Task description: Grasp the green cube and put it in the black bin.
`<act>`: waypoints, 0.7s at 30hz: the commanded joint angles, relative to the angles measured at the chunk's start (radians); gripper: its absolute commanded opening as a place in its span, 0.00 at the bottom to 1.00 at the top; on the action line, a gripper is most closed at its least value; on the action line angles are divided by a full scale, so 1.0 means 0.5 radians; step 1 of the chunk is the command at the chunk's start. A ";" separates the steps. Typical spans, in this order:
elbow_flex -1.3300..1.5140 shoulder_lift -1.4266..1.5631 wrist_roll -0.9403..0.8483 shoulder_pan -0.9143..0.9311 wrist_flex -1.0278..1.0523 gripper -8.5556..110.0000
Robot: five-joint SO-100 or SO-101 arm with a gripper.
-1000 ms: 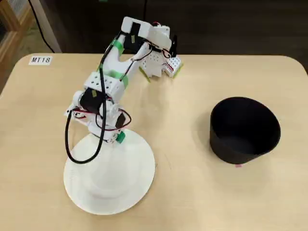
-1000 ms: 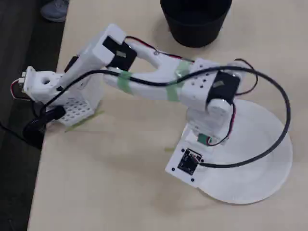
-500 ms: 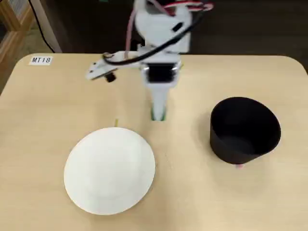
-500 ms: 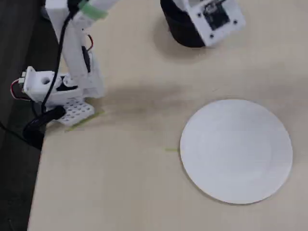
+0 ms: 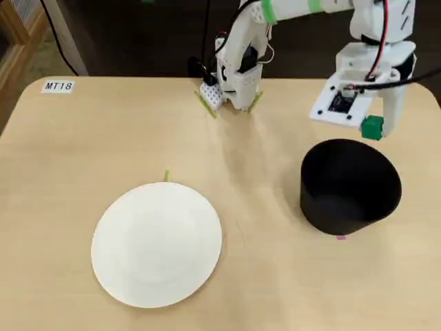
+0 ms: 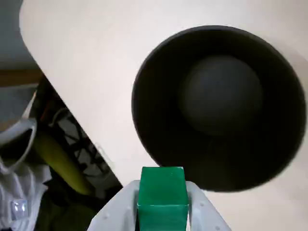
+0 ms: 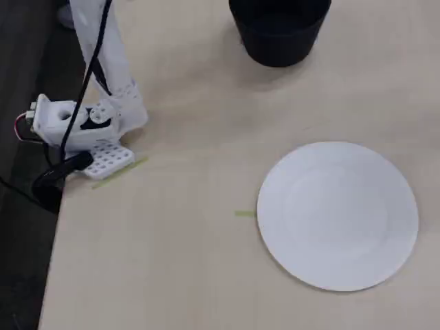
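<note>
My gripper (image 5: 375,128) is shut on the green cube (image 5: 372,127) and holds it in the air just above the far rim of the black bin (image 5: 350,186). In the wrist view the green cube (image 6: 162,195) sits between my two white fingers (image 6: 201,209) at the bottom edge, with the open black bin (image 6: 219,106) below and ahead; the bin looks empty. In a fixed view the black bin (image 7: 278,27) stands at the top edge, and the gripper and cube are out of that view.
A white plate (image 5: 157,243) lies at the front left of the table and also shows in a fixed view (image 7: 337,214). The arm's base (image 5: 231,86) stands at the table's far edge. A label (image 5: 57,86) sits at the far left corner.
</note>
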 commanded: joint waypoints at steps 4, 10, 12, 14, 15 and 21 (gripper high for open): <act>0.028 -0.166 0.061 0.083 -0.282 0.07; 0.028 -0.316 0.058 0.138 -0.325 0.07; 0.028 -0.347 0.067 0.156 -0.344 0.07; 0.028 -0.362 0.080 0.169 -0.350 0.07; 0.028 -0.365 0.086 0.175 -0.347 0.07; 0.028 -0.365 0.015 0.166 -0.236 0.34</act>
